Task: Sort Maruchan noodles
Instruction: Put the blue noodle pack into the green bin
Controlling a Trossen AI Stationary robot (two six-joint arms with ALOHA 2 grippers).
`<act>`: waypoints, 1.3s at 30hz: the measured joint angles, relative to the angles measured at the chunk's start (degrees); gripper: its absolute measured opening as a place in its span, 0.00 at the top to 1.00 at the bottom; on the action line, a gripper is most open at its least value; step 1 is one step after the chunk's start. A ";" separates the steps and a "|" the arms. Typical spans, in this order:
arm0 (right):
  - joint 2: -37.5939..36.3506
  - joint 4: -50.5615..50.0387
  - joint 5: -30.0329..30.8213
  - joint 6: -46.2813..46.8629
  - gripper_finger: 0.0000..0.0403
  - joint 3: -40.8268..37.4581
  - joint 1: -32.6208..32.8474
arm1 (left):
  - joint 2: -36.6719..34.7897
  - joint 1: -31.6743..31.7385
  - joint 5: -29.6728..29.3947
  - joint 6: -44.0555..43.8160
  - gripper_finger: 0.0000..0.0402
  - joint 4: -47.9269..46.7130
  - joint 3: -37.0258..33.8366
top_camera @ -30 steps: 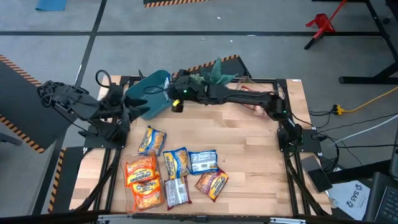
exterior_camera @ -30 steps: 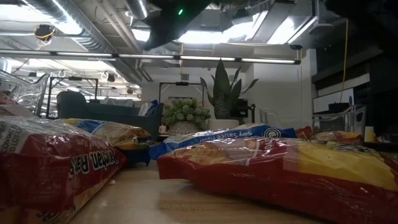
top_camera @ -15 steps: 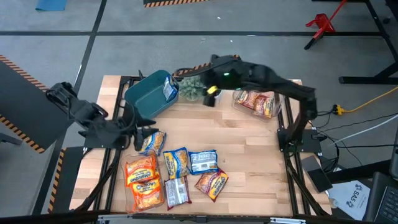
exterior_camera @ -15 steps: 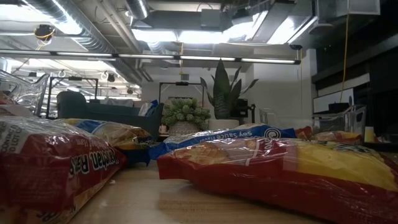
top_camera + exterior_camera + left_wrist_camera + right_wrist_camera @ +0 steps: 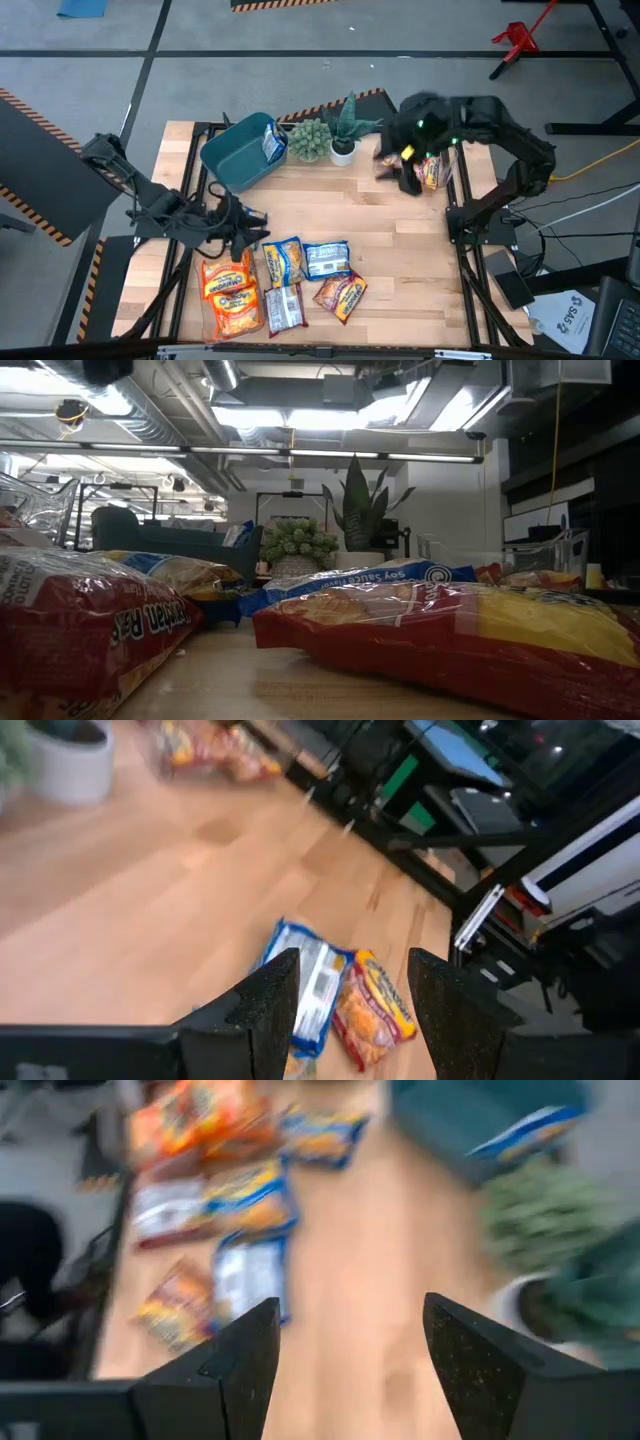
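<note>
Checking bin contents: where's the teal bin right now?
High view: the teal bin sits at the table's far left, tipped, a blue-yellow packet at its right rim, just left of the two potted plants.

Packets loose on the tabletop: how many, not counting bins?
5 visible. Two blue-yellow, a blue-white, a silvery-red and an orange-red. The left end effector mostly hides one of them.
</note>
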 joint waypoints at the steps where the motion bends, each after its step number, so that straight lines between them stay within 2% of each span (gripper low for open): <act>1: -0.52 0.09 -0.75 0.72 0.43 -1.76 1.13 | 0.37 0.27 0.53 -1.62 0.55 -0.07 -0.46; 6: -2.34 4.79 -0.26 1.06 0.43 -12.42 8.88 | 2.32 2.28 3.11 -8.89 0.55 -4.80 -1.64; 10: -2.40 13.20 1.12 1.81 0.43 -20.88 14.40 | 3.94 5.58 5.56 -13.46 0.55 -11.77 -1.64; 16: -2.40 23.34 0.62 4.34 0.43 -30.16 19.48 | 7.88 10.81 13.55 -19.63 0.55 -20.42 -1.64; 19: -2.40 24.07 0.72 6.30 0.43 -31.35 20.66 | 10.49 12.93 17.27 -22.55 0.55 -22.79 -1.64; 28: -2.47 24.32 4.08 7.76 0.43 -31.52 23.85 | 17.78 18.36 21.50 -26.69 0.55 -30.88 -1.64; 39: -2.47 24.59 4.71 8.53 0.43 -31.50 24.50 | 24.64 23.41 26.89 -28.45 0.55 -31.70 -1.62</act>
